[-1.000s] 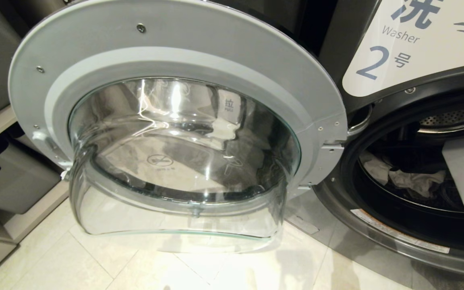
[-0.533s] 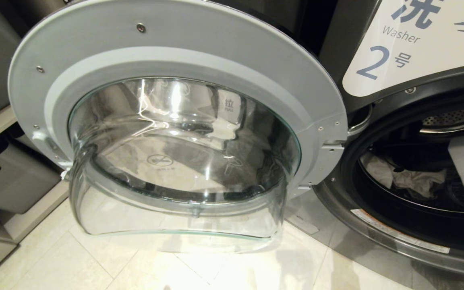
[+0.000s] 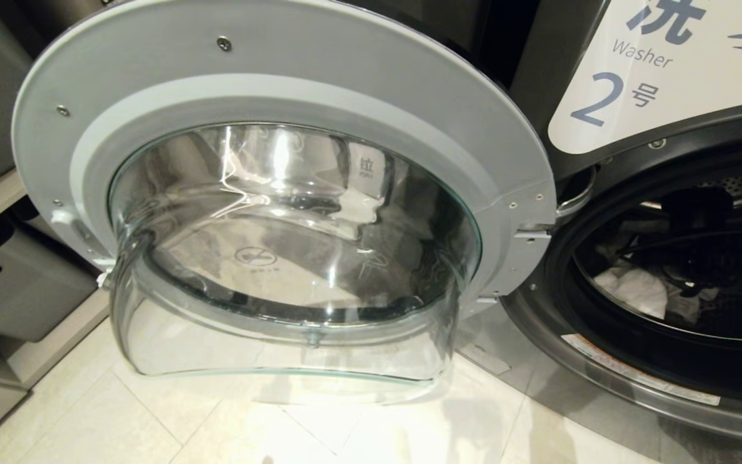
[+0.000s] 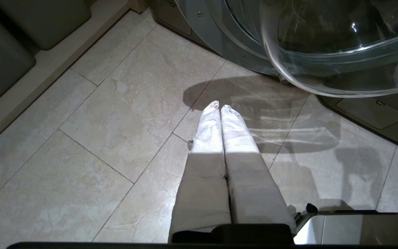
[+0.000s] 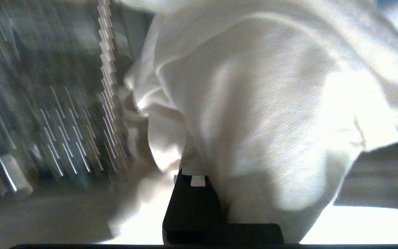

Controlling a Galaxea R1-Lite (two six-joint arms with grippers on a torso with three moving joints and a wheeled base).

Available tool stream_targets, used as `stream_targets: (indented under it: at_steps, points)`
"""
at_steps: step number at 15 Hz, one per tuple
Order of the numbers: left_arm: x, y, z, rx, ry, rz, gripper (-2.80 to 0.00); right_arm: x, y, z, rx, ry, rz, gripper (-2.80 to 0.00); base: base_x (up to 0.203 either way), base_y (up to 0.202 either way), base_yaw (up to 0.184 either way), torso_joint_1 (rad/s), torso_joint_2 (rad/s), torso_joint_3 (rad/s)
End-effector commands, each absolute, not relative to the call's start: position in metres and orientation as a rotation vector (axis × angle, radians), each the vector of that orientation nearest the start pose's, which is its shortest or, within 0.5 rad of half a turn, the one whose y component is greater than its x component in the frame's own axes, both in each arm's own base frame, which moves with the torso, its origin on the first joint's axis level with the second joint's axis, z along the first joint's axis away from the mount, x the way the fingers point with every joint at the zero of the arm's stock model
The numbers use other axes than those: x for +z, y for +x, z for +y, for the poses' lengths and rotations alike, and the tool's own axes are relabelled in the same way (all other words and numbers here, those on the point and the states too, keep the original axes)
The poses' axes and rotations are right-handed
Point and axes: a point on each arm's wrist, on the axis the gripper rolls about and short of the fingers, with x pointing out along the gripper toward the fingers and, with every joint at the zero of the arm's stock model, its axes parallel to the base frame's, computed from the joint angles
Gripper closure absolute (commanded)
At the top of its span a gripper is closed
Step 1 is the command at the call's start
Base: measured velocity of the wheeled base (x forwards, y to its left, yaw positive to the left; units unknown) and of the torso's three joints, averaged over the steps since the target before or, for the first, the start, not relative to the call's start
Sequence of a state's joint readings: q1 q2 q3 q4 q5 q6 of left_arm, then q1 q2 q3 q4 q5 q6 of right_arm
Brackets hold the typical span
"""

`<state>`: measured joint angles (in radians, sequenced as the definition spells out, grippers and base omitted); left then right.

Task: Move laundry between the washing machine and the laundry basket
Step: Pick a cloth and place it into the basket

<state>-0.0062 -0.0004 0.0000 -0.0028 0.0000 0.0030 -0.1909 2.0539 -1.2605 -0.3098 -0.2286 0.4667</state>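
The washing machine point(image 3: 661, 116) stands at the right with its round door point(image 3: 281, 193) swung open to the left. White laundry point(image 3: 632, 290) lies in the dark drum. My right arm point(image 3: 699, 206) reaches into the drum as a dark shape. In the right wrist view my right gripper point(image 5: 202, 174) is shut on a white cloth point(image 5: 261, 103). The cloth bunches at one black finger point(image 5: 190, 200) and drapes over the other, in front of the perforated drum wall point(image 5: 47, 103). My left gripper point(image 4: 220, 107) hangs shut and empty over the floor tiles. The laundry basket is out of view.
The door's bulging glass bowl point(image 3: 294, 270) juts out low over the pale tiled floor point(image 3: 152, 425). Grey storage bins point(image 3: 10, 283) sit on a low shelf at the left. A sign reading "Washer 2" point(image 3: 641, 64) is on the machine front.
My right arm's white link has left the right edge of the head view, and a dark part of the arm now shows in the drum. The white laundry in the drum has shifted.
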Motion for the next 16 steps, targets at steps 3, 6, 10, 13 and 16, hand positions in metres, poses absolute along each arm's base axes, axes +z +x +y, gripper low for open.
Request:
stream_targets:
  at_steps: [3,6,10,13,16]
  points:
    - [0.075,-0.023,0.000,-0.006,0.003,-0.002,0.00,0.196,0.274,-0.060,-0.483,0.355,0.279,0.00,0.000,0.000,0.000,0.000,0.00,0.000]
    - [0.076,-0.023,0.000,-0.006,0.003,-0.003,0.00,0.202,0.215,-0.047,-0.473,0.300,0.253,0.00,0.000,0.000,0.000,0.000,0.00,0.000]
    - [0.075,-0.023,0.000,-0.006,0.003,-0.002,0.00,0.191,0.171,-0.032,-0.445,0.227,0.283,0.00,0.000,0.000,0.000,0.000,0.00,0.000]
    - [0.075,-0.023,0.000,-0.006,0.003,-0.002,0.00,0.188,0.142,-0.022,-0.397,0.142,0.283,0.00,0.000,0.000,0.000,0.000,0.00,0.000]
    - [0.075,-0.023,0.000,-0.005,0.003,-0.002,0.00,0.183,0.115,-0.016,-0.386,0.091,0.379,0.00,0.000,0.000,0.000,0.000,0.00,0.000]
